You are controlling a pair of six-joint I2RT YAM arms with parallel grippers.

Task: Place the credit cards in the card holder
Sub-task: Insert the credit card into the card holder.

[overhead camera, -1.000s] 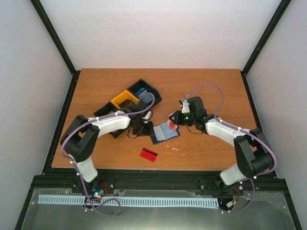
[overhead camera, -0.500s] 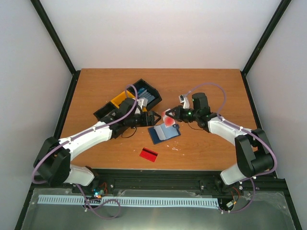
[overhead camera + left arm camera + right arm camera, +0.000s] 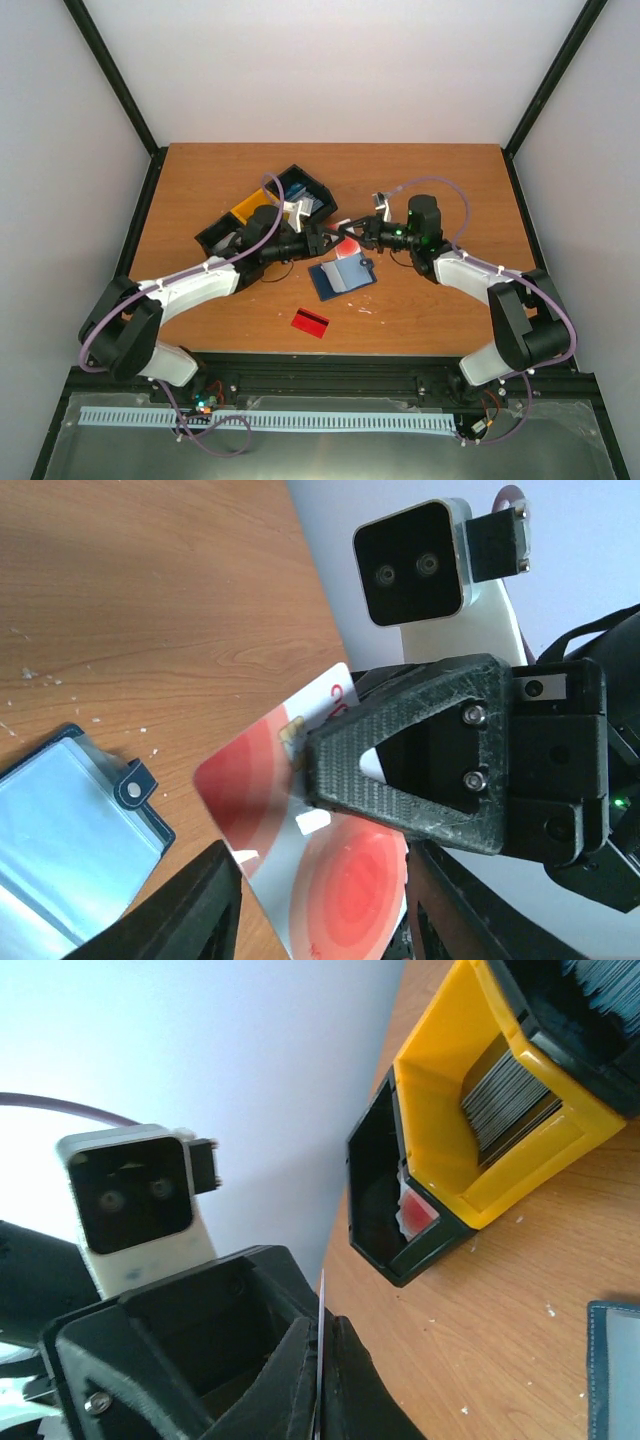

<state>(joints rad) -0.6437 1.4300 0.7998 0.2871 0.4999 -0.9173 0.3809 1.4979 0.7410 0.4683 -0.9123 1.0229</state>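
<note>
Left wrist view: right gripper (image 3: 312, 765), clamped shut, is holding a credit card (image 3: 262, 805) between the left gripper's (image 3: 322, 912) half-open jaws, near the card holder (image 3: 70, 830).

Wrist cameras (image 3: 410, 560) face each other (overhead looks down).

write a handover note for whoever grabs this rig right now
Right gripper: shut on a red and white card, held off the table just beyond the card holder.
Left gripper: jaws apart around that card's free end; grip unclear.
The card holder lies open on the table, no card seen inside.
A second red card lies flat nearer the arms.
Done: nothing inserted. Left: both cards.
</note>
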